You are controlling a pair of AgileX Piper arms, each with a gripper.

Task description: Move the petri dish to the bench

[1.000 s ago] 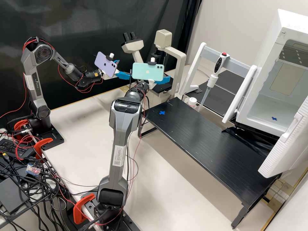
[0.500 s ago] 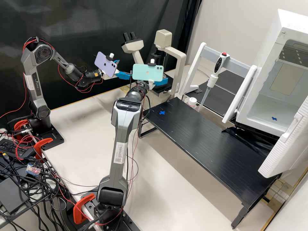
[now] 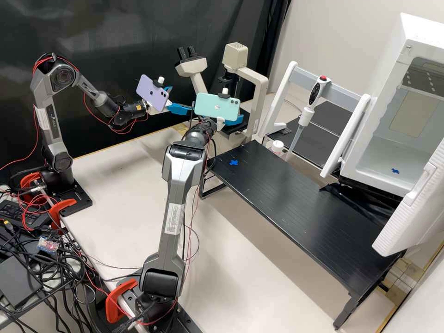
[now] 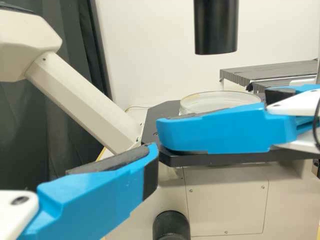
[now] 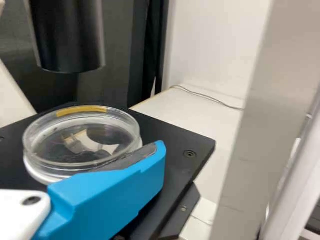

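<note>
Grabbing dish next: right arm's job, I'd say.

Dish flat on scope stage, just off one finger's pad, inner side. Round, no long axis. Right gripper spread, unloaded, much nearer than left gripper, also spread.

The dish was round, shallow and clear, with a yellow strip at its rim and a whitish lower edge. Pale, angular patches showed through or on its top. It lay flat on the black stage, below and apart from a black tube.
</note>
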